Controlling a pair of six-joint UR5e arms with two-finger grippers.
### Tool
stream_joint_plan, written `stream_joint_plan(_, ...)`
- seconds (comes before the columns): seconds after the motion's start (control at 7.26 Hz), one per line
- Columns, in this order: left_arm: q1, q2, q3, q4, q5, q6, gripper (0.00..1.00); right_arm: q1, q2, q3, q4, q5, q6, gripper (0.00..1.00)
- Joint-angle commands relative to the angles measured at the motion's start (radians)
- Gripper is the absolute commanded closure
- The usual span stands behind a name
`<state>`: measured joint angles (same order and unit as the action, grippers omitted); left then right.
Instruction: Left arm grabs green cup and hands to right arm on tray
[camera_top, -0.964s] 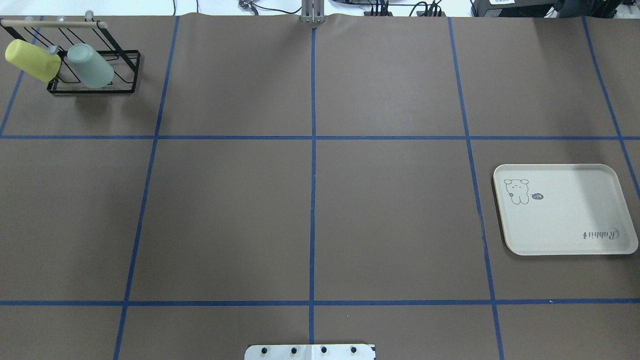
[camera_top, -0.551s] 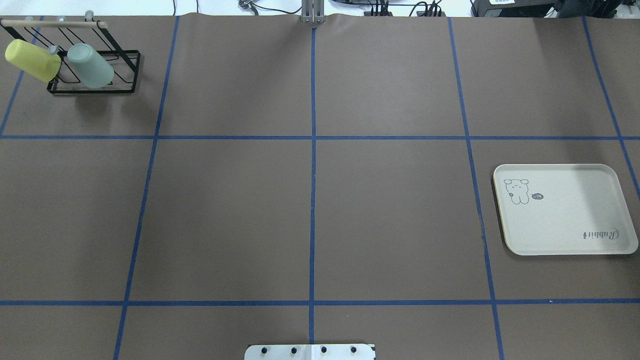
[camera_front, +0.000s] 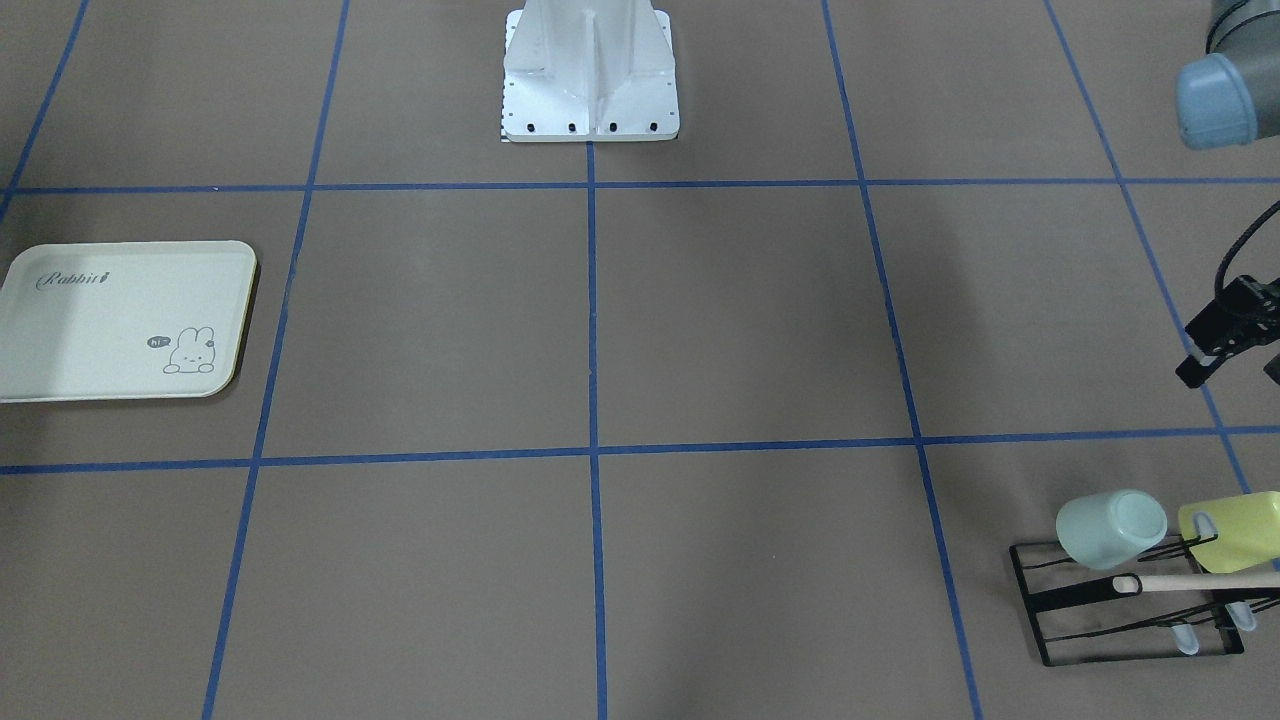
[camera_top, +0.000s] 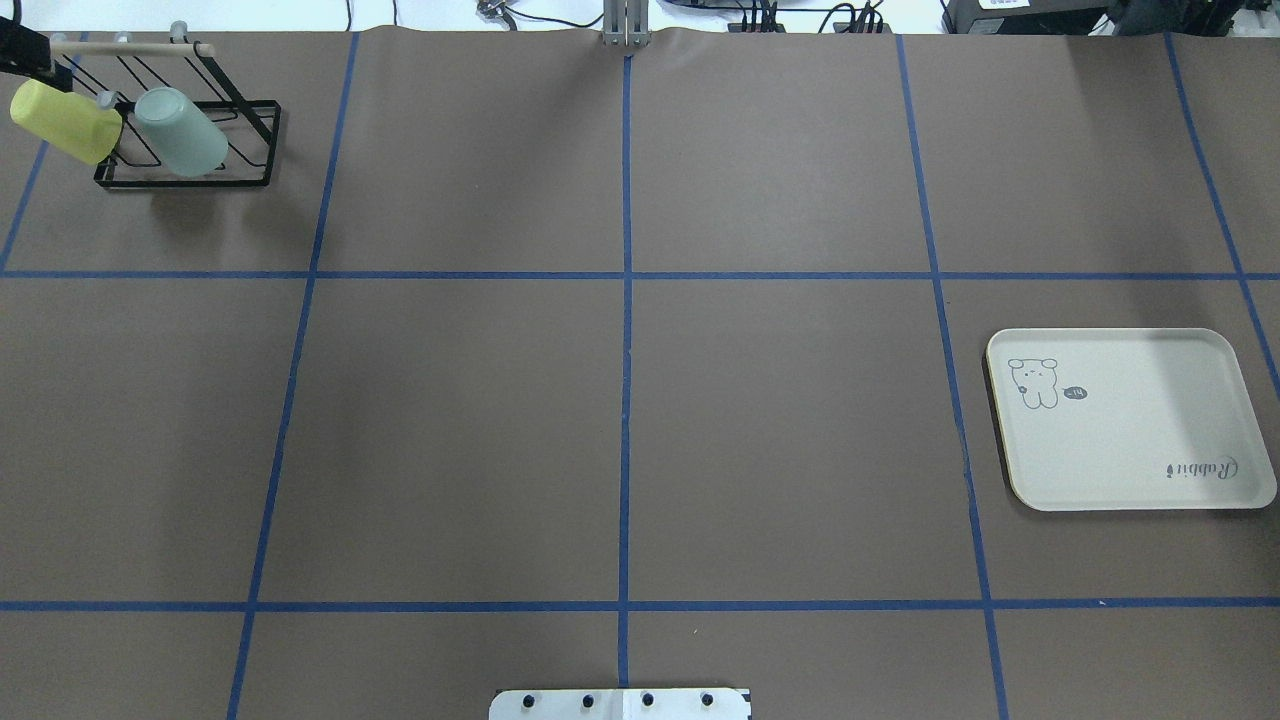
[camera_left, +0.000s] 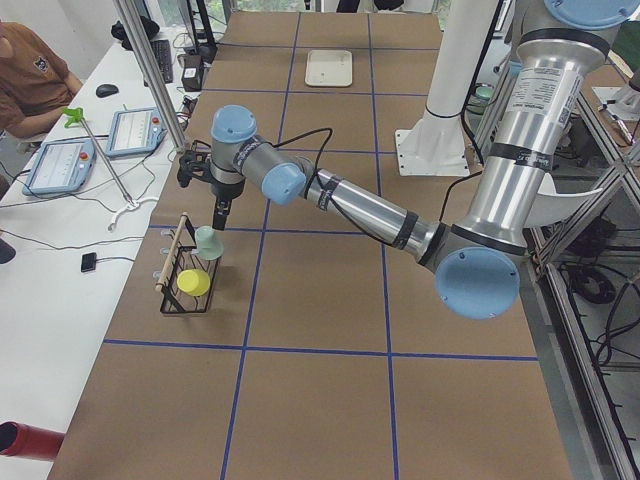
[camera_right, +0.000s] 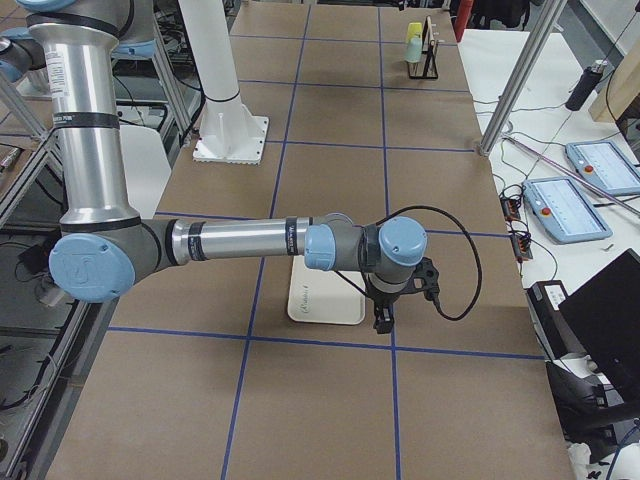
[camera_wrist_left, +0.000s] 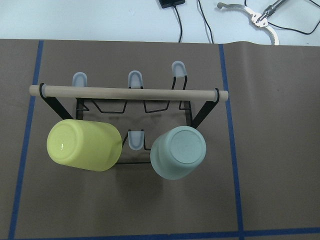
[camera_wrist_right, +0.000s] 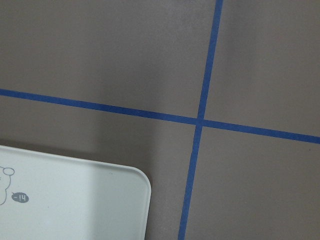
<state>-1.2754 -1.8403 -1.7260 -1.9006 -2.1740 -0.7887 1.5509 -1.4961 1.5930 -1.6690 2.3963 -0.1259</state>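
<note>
The pale mint-green cup (camera_top: 180, 132) hangs mouth-down and tilted on a black wire rack (camera_top: 255, 110) at the far left of the table, next to a yellow-green cup (camera_top: 65, 120). The left wrist view looks straight down on the green cup (camera_wrist_left: 178, 152). My left gripper (camera_front: 1232, 372) hovers above the rack, apart from the cups, with its fingers spread and empty. The cream tray (camera_top: 1125, 420) lies empty at the right. My right gripper (camera_right: 383, 318) hangs above the tray's outer edge; it shows only in the exterior right view, so I cannot tell if it is open or shut.
The rack has a wooden bar (camera_wrist_left: 127, 92) across its top and several capped prongs. Blue tape lines grid the brown table cover. The robot's white base (camera_front: 590, 70) stands at mid table edge. Operators' tablets and cables lie beyond the far edge.
A black part of the left gripper has come into the overhead view's top left corner, over the rack's end. The cups and the tray have not moved.
</note>
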Motion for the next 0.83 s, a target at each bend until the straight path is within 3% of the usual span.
stream_joint_plan(0.0, 0.132, 0.0, 0.003, -0.041, 0.241, -0.138, 0.0, 0.0, -0.001, -0.002, 0.0, 0.0, 0.002, 0.0)
stream_joint_plan(0.41, 0.214, -0.002, 0.04, -0.064, 0.451, -0.199, 0.0, 0.0, 0.0, -0.001, 0.0, 0.0, 0.003, 0.0)
stream_joint_plan(0.69, 0.237, -0.029, 0.188, -0.252, 0.496, -0.263, 0.0, 0.0, 0.0, -0.001, 0.0, 0.0, 0.003, 0.0)
